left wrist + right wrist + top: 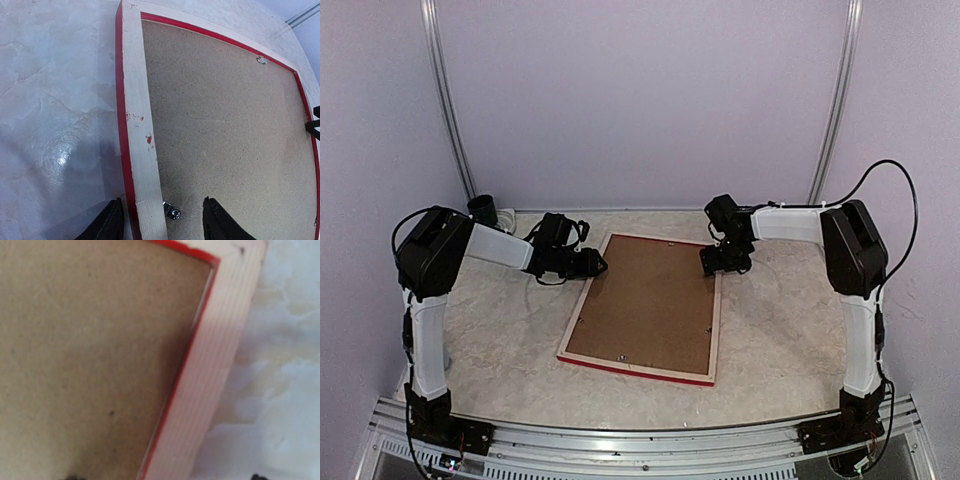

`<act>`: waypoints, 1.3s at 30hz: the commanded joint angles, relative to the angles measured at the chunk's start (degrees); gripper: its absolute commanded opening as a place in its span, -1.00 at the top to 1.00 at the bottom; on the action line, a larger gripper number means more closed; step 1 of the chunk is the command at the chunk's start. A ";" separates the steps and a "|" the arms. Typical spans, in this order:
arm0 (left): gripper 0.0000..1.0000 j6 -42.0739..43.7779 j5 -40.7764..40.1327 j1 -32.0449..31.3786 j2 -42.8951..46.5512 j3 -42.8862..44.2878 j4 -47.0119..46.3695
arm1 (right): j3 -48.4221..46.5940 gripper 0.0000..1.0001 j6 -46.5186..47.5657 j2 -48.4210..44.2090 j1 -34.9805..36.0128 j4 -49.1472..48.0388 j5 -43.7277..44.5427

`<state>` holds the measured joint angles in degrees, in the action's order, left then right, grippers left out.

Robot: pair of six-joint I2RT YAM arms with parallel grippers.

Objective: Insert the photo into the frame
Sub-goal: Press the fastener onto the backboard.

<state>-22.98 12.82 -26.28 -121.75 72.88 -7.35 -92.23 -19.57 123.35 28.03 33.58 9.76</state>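
A large thin frame (638, 366) lies face down in the middle of a pale marbled table (510, 340), turned slightly askew. Its pale wood back faces up, with a red lip showing along the edges. A plain brown backing board (650, 300) fills the opening, so the photo cannot be seen in any view.

The left gripper (592, 263) sits low at the frame's left rail. Its wrist view shows the two black fingers (107, 222) spread apart, one on each side of the pale rail and not pinching it. A small metal clip (172, 212) sits just inside the rail between them.

The right gripper (720, 265) hovers at the far right corner of the frame. Only its dark fingertips (256, 476) show, well apart at the bottom of a blurred wrist view — spread, holding nothing.
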 commanded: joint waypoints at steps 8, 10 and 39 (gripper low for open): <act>-0.07 -0.42 0.46 0.27 -0.16 -1.31 0.41 | 0.51 -0.35 -1.13 1.55 0.42 1.26 -0.17; -0.07 -0.42 0.38 0.35 0.00 -1.44 0.41 | 1.76 -0.24 -1.84 1.06 0.05 0.67 -1.27; -0.07 -0.73 0.27 0.60 1.25 -2.52 -0.29 | 3.54 0.52 -5.73 -0.30 -0.53 0.01 -3.93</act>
<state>-23.35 12.93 -26.06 -121.73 72.01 -8.99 -89.82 -26.35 122.78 27.62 30.11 7.70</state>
